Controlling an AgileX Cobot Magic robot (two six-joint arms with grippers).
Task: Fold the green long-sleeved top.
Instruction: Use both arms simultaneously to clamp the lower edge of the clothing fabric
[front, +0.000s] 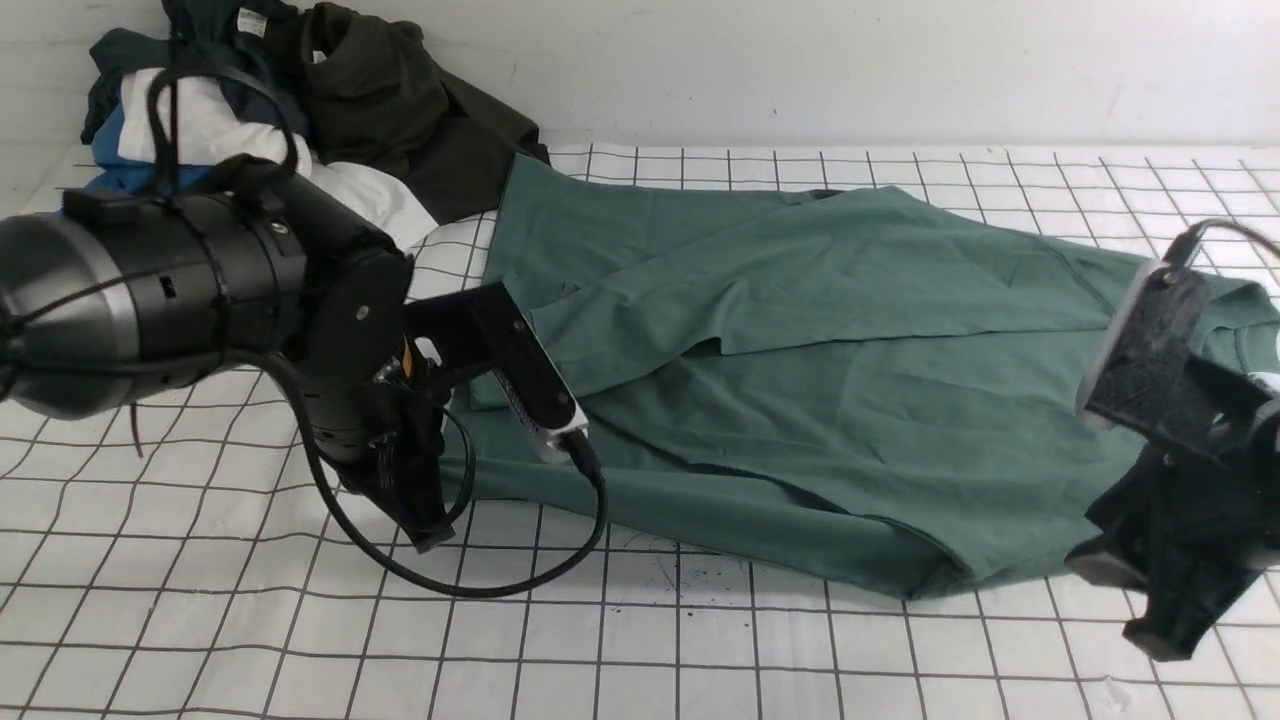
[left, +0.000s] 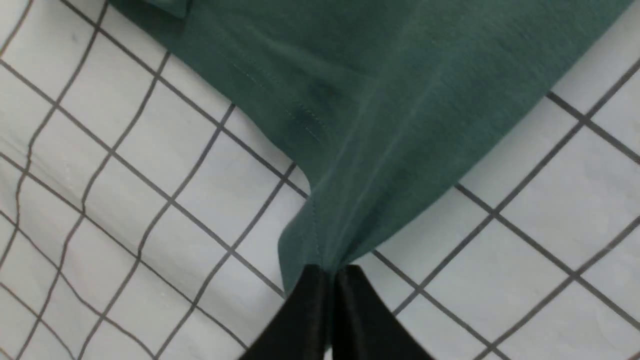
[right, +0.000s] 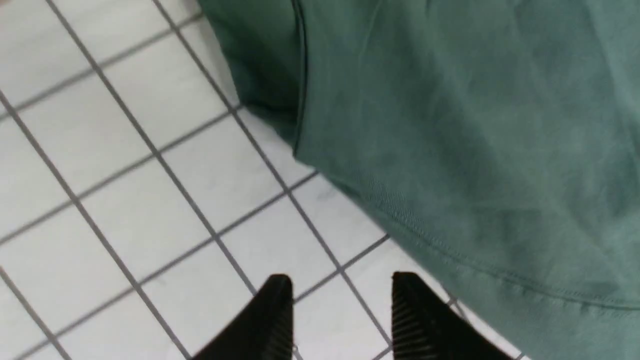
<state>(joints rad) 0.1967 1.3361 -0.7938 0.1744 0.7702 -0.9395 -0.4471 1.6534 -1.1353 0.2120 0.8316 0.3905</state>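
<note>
Left wrist view: my left gripper (left: 332, 272) pinches the green top (left: 380, 90) by a corner, right gripper (right: 339, 286) open, empty; folding looks barely started

Left arm (front: 200, 290) blocks the near-left corner of the green long-sleeved top (front: 800, 400) in the front view; the left fingers (left: 305, 320) show there and on the wrist camera, bases cut off. Right arm (front: 1150, 370) masks the top's right end. Behind the top, the clothes pile (front: 300, 90) runs off frame.

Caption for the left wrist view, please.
Left tool shut on a hemmed corner of the green top above the gridded table.
</note>
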